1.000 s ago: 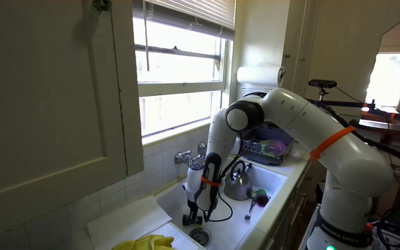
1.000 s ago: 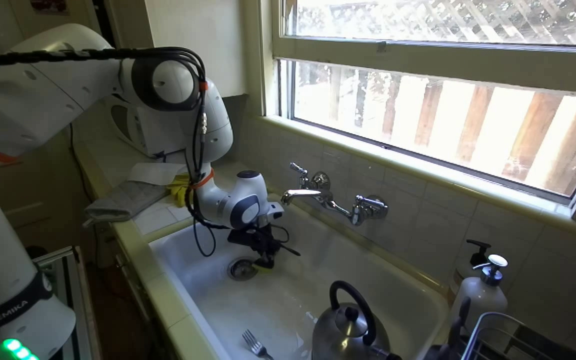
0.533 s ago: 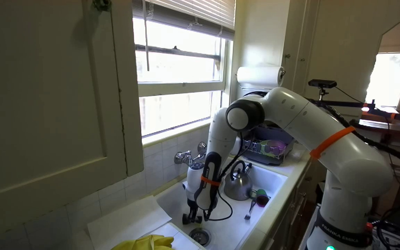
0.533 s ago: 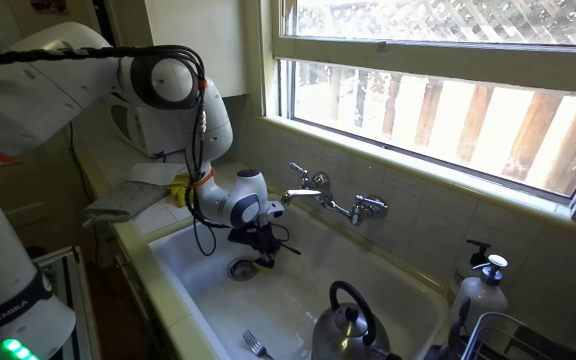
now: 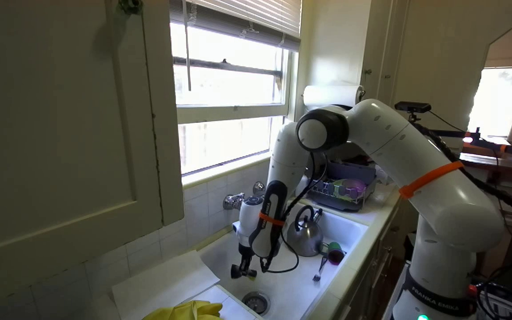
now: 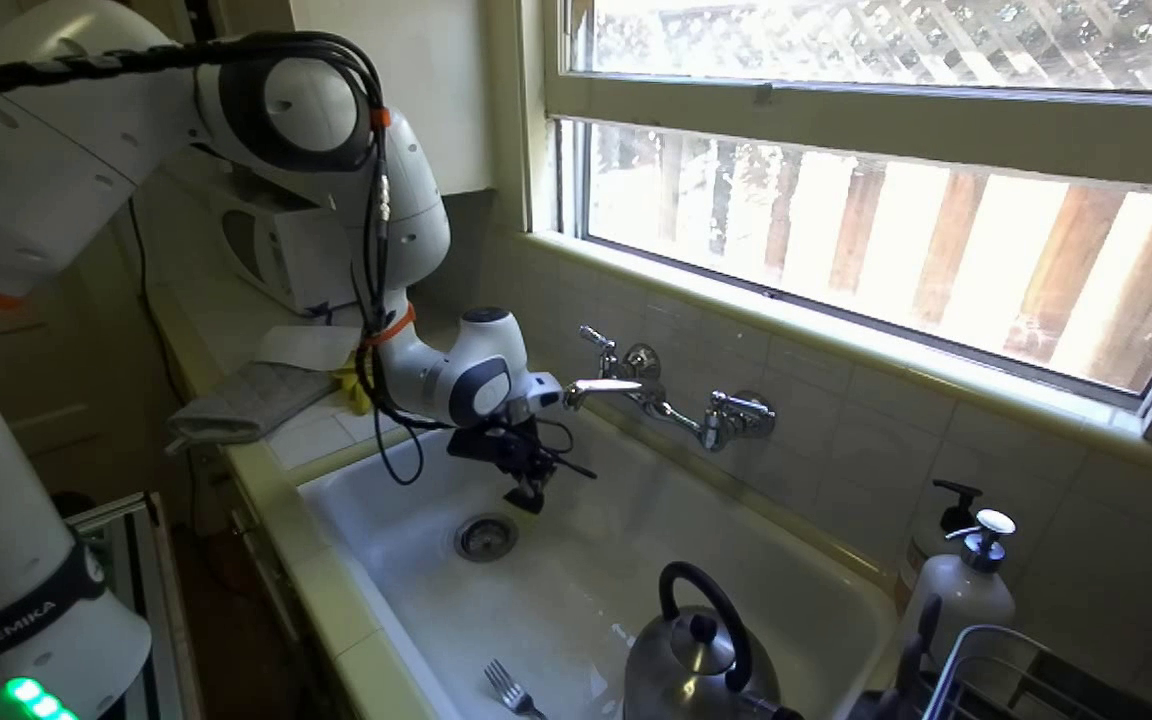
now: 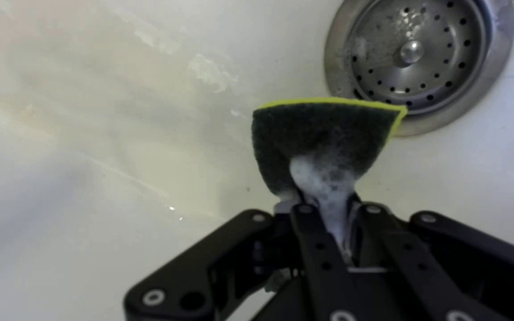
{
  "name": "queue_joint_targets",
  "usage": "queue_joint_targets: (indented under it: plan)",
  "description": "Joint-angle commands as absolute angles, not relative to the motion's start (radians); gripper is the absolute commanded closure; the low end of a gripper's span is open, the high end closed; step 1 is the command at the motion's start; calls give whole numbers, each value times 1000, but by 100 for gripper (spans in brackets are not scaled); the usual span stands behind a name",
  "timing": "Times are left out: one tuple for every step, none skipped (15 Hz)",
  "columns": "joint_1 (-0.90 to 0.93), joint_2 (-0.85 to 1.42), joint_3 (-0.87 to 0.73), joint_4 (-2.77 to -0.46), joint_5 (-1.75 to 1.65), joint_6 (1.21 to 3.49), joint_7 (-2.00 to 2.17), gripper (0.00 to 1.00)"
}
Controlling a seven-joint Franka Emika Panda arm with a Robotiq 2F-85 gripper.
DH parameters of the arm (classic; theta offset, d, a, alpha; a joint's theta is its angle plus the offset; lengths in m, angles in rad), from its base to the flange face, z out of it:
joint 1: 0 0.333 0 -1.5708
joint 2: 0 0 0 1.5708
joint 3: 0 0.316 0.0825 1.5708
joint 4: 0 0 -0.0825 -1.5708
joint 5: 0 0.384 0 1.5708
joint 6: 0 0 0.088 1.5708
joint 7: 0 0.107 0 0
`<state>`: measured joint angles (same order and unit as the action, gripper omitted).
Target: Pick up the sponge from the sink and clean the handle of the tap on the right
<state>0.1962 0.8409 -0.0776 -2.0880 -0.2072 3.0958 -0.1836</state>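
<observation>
My gripper (image 7: 335,207) is shut on the sponge (image 7: 317,129), pinching its near end. The sponge is dark green with a yellow edge and white foam, and it is folded between the fingers. In an exterior view the gripper (image 5: 243,271) hangs above the sink floor, with a speck of the yellow sponge (image 5: 252,278) showing below it. The gripper also shows in an exterior view (image 6: 528,490), near the drain. The chrome tap (image 6: 604,388) is on the tiled wall above the sink. Its right handle (image 6: 739,408) and left handle (image 6: 598,338) stand apart from the gripper.
The drain (image 7: 411,53) lies below the sponge in the white sink (image 6: 556,590). A steel kettle (image 6: 701,660), a fork (image 6: 508,686) and a green cup (image 5: 335,253) are in the sink. Soap bottles (image 6: 966,590) and a dish rack (image 5: 340,189) stand beyond. Yellow gloves (image 5: 189,311) lie on the counter.
The gripper has risen with the sponge, from close to the sink floor to higher above it. The arm's elbow has moved up and back a little. The other objects have not moved.
</observation>
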Motion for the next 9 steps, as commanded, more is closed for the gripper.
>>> queue_joint_targets:
  plan:
    - [164,690,-46,-2216,-235,3068,-208,96]
    - [152,652,-32,-2242,-240,3060,-223,96]
    - [139,616,-17,-2263,-242,3046,-237,96]
    - [119,577,6,-2286,-246,3030,-257,96]
    - [106,538,22,-2307,-248,3009,-271,96]
    - [87,498,46,-2326,-248,2980,-288,96]
    - [75,456,61,-2344,-243,2948,-298,96]
    - [51,412,88,-2364,-234,2917,-318,96]
    - [28,369,116,-2379,-221,2877,-339,96]
